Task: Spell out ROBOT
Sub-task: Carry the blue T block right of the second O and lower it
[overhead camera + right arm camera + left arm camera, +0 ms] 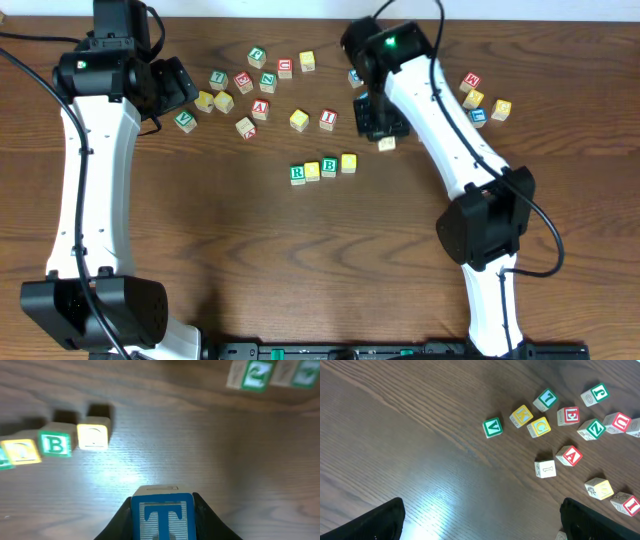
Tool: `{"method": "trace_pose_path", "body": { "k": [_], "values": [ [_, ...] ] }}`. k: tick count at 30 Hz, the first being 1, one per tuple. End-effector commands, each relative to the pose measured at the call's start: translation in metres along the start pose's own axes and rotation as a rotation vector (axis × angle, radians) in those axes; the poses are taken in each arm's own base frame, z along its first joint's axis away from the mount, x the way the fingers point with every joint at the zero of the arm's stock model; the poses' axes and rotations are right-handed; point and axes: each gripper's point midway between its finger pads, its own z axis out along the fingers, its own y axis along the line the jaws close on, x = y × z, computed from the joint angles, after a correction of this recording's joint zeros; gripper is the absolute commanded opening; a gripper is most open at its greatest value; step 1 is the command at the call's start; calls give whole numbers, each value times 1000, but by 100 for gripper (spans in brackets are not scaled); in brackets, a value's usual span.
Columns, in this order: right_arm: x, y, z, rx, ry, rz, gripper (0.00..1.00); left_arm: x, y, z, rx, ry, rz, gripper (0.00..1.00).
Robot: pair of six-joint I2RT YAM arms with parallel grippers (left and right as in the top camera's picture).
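Now, right gripper (162, 506): clamped on the blue T cube (162, 519), near the row's right end, apart from it.
Row beyond: R cube (297, 173), yellow cube (312, 171), B cube (329, 166), second yellow cube (348, 162), side by side.
Left gripper (482, 522): fingers wide apart, empty, over bare wood beside scattered cubes (540, 426).

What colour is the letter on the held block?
Blue; the T block shows best in right wrist view.

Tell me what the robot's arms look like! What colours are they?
The left arm and right arm are smooth white tubes with chunky black joints. A tiny green light glows near each wrist, and thin black cables loop alongside. The left gripper and right gripper have plain black fingers.
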Motion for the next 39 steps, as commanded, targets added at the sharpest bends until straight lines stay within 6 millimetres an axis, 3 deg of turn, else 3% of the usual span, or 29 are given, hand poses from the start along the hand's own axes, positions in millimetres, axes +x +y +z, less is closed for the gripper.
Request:
{"method": "trace_pose_path", "body": {
  "k": [1,8,18,30,39],
  "values": [
    [8,10,33,4,58,0,17,4,3,7,-23,18,2,98],
    [7,18,65,1,48,1,23,4,3,7,-23,18,2,98],
    [8,24,105,-6,28,34,24,4,3,7,-23,18,2,98],
    [-1,30,113,-30,-14,41,36,4,3,7,-23,18,2,98],
    [-5,35,116,-62,-26,45,35,4,3,7,-23,18,2,98]
  ]
}}
